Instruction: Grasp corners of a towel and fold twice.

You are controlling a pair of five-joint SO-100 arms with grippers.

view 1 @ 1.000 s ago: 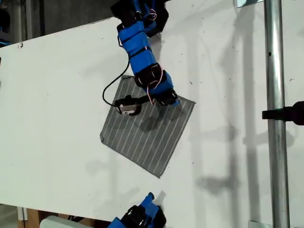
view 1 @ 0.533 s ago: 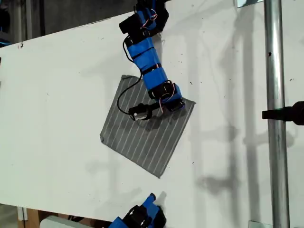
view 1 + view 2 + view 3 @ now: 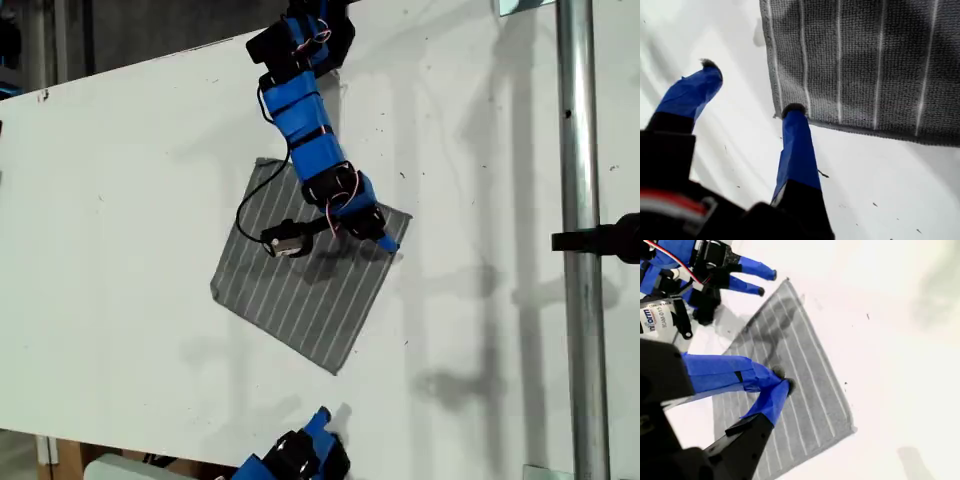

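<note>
Towel (image 3: pixel 305 285) was laid flat mid-table, unfolded | first gripper (image 3: pixel 747 87) was held agape and empty, one fingertip (image 3: pixel 794 111) set at the towel's corner (image 3: pixel 777 114), the other off the cloth | second gripper (image 3: pixel 782 382) was seen closed, empty, farther off.

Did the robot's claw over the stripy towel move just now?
Yes. My first gripper slid along the towel toward the exterior view's right, ending at the towel's corner nearest the metal pole. The towel itself lies where it did.
</note>
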